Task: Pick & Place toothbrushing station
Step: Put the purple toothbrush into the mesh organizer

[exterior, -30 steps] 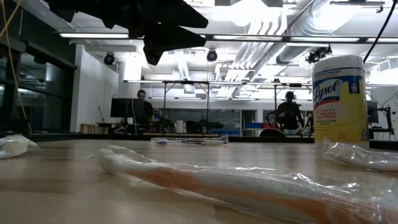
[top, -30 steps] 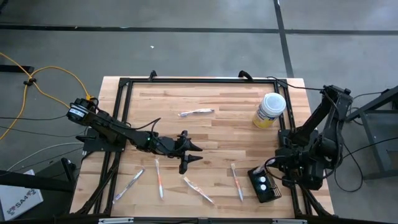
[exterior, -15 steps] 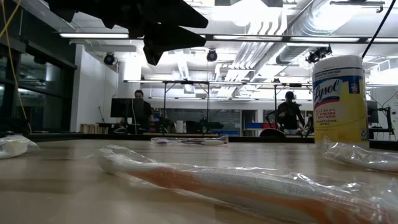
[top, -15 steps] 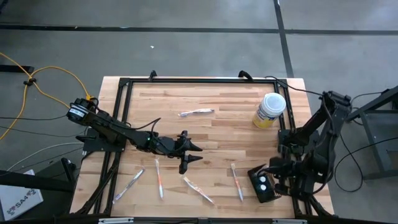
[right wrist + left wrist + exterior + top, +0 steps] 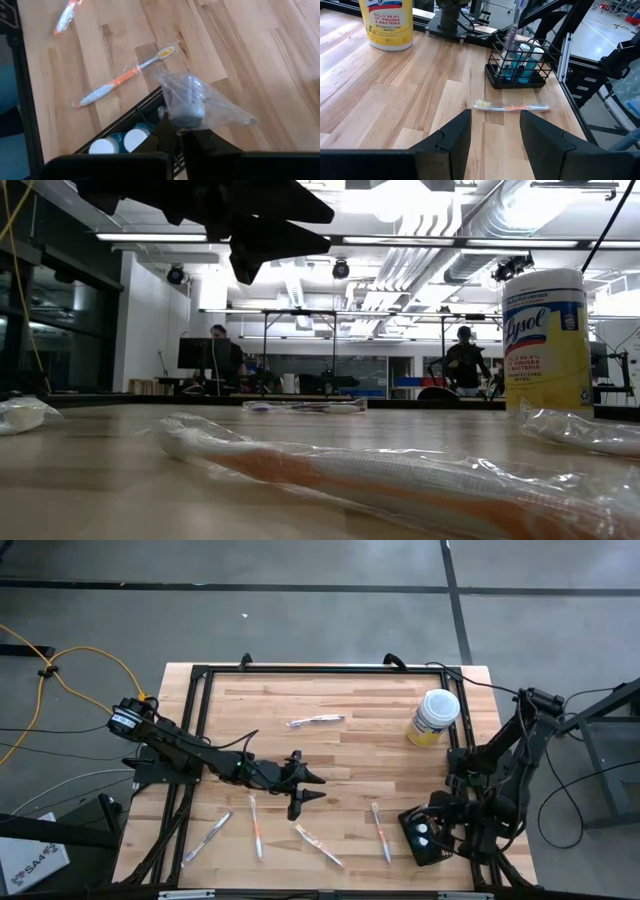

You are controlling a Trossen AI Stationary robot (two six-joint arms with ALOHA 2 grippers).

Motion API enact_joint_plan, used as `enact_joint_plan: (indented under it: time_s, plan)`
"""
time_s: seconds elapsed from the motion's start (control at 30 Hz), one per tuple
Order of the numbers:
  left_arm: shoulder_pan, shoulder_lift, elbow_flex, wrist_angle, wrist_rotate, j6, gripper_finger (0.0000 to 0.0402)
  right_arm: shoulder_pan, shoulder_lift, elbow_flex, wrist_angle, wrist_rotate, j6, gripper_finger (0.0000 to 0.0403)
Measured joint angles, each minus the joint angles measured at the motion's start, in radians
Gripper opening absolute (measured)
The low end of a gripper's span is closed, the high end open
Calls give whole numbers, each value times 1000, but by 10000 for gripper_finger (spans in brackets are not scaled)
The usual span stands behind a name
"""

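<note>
The black wire-mesh basket (image 5: pixel 424 839) stands at the table's near right and holds two white-capped blue bottles (image 5: pixel 527 55); it also shows in the left wrist view (image 5: pixel 520 75). My right gripper (image 5: pixel 438 824) is over it, shut on a plastic-wrapped toothbrush (image 5: pixel 190 105). In the left wrist view that toothbrush (image 5: pixel 515 25) stands nearly upright, its lower end inside the basket. My left gripper (image 5: pixel 303 788) is open and empty above the table's middle, its fingers (image 5: pixel 455 135) facing the basket. My right gripper pinches the wrapped toothbrush between its two fingers (image 5: pixel 167 132), coming from above and pointing down. The wrapped head end (image 5: pixel 187 112) sticks out past the fingertips, toward the basket. The fingers hide the exact place of hold.
Several wrapped toothbrushes lie on the table: one beside the basket (image 5: pixel 381 831), others along the near edge (image 5: pixel 320 845) (image 5: pixel 256 825) (image 5: pixel 208 837) and one at the far middle (image 5: pixel 318 720). A yellow wipes canister (image 5: pixel 433 717) stands at the far right.
My right gripper has come down over the basket with the wrapped toothbrush.
</note>
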Motion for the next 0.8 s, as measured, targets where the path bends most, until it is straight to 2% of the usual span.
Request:
enact_joint_plan:
  time_s: [0.47,0.8]
  plan:
    - [0,0,0,3,0,0,163,-42,-1,-23,96,-42,1,7]
    - [0,0,0,3,0,0,163,-99,-1,-23,94,-59,-32,84]
